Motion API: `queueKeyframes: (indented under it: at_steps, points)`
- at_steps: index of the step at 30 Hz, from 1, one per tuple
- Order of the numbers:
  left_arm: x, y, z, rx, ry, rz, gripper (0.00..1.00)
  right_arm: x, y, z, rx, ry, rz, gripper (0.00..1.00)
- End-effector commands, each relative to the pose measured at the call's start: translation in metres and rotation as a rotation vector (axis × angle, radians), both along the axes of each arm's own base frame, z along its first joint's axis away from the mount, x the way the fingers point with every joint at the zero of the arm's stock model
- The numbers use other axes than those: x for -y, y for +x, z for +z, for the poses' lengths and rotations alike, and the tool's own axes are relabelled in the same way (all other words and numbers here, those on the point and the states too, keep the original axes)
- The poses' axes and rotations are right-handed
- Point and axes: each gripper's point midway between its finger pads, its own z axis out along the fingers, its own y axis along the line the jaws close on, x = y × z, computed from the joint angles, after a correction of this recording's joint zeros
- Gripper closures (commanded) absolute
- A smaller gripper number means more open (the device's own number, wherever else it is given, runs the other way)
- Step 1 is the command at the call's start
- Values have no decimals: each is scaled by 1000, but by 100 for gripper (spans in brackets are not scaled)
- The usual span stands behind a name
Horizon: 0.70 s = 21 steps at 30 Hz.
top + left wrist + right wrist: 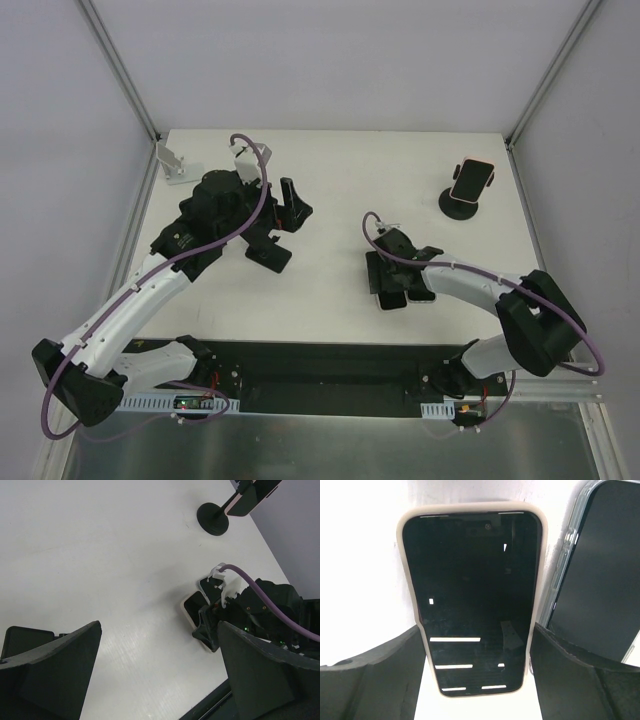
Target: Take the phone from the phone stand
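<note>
Phone in question: a pink-edged phone [472, 178] is seated in the black phone stand [458, 205] at the upper right of the top view, near the far right corner of the table [330, 170]. Removal is judged not yet done.
Long axis: the phone is propped at a lean, with its length running up and slightly right in the top frame.
Direction from right gripper: the stand lies up and to the right of the right gripper [476, 629], well apart from it.
Nearer arm: the right is judged nearer, since the left gripper [281, 230] is placed left of centre, across the table.
Right gripper state: its fingers are set either side of a cream-cased phone [472, 595] lying flat. This is judged pinched. A clear-cased phone [600, 580] lies just beside it.
Left gripper state: spread wide, with nothing between the fingers.
Right arm pose: the elbow is folded at the lower right, the forearm is laid leftward and the wrist is pitched down at the table.
Coming move: a lift, a carry up-right, and fingers squared across the phone's narrow width are judged necessary.
</note>
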Motion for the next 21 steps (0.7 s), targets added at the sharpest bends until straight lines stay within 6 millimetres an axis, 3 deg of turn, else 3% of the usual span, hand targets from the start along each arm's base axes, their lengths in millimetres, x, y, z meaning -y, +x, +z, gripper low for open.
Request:
queueKeyframes:
  at_steps: [1,11,21]
  points:
    - [1,4,16,33,-17,1,1,-12,28,11,77,56,-62,86]
    - [0,5,14,31,-6,6,1,-4,39,10,90,48,-111,80]
    - [-2,7,8,27,12,15,1,1,38,-1,68,20,-132,67]
